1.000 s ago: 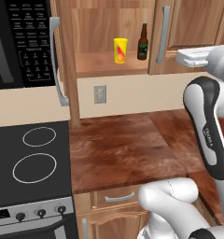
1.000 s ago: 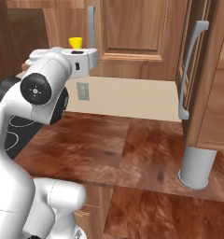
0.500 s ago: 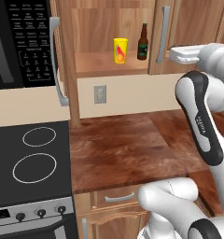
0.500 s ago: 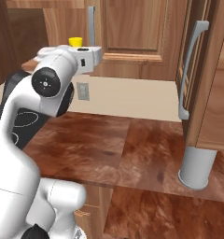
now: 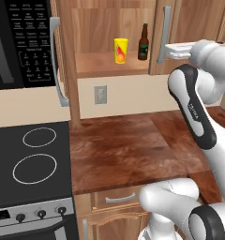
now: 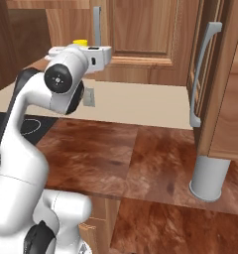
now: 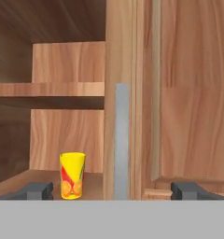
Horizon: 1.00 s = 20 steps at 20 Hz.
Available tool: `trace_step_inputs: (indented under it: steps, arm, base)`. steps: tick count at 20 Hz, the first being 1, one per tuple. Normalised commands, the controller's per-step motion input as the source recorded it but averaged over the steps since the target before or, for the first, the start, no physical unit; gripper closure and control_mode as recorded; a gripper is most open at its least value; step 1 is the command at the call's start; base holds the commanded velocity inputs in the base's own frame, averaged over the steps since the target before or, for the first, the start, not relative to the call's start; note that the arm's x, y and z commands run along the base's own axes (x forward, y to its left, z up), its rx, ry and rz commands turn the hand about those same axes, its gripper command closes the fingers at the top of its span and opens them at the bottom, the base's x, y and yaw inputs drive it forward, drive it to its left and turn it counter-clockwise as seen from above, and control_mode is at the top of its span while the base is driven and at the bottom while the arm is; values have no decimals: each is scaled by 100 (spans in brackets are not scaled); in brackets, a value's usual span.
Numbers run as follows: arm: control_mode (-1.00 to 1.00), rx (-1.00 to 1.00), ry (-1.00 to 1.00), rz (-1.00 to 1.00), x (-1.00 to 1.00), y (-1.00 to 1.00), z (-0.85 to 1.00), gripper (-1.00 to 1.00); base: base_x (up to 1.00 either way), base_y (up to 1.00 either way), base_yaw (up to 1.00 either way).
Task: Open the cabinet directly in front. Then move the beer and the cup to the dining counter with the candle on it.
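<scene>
The wooden cabinet [image 5: 195, 19] has its left door swung open and its right door shut. On the lower shelf stand the yellow cup [image 5: 121, 50] and, to its right, the brown beer [image 5: 143, 42]. My gripper [image 5: 165, 50] is open at shelf height, just right of the shut door's silver bar handle [image 5: 165, 33]. In the hand view the gripper [image 7: 114, 191] faces that handle [image 7: 122, 140], which rises midway between the fingertips [image 7: 37, 190], with the cup [image 7: 72, 175] left of it on the shelf. The dining counter and the candle are out of view.
A black microwave [image 5: 20, 42] hangs left of the open door [image 5: 66, 56]. Below are a black stove [image 5: 27, 161] and a reddish-brown worktop [image 5: 123, 150] with a drawer [image 5: 118, 199] under it. A tall cabinet with a handle [image 6: 203, 74] and a grey cylinder [image 6: 209, 176] stand on the right.
My hand has moved left at shelf height, closing in on the shut right door's handle. The jaws stayed open; the cup and the beer have not moved.
</scene>
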Motion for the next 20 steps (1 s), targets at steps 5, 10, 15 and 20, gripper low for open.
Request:
trace_step_inputs:
  steps: [5, 10, 15, 20]
  arm:
    - [-100, 0, 3, 0, 44, 0, -8, -100]
    - [-100, 0, 1, 0, 45, -1, -12, -100]
    - [-100, 0, 0, 0, 49, -11, -10, -100]
    - [-100, 0, 0, 0, 55, -21, -8, -100]
  base:
    - [0, 0, 0]
    - [0, 0, 0]
    - [0, 0, 0]
    - [0, 0, 0]
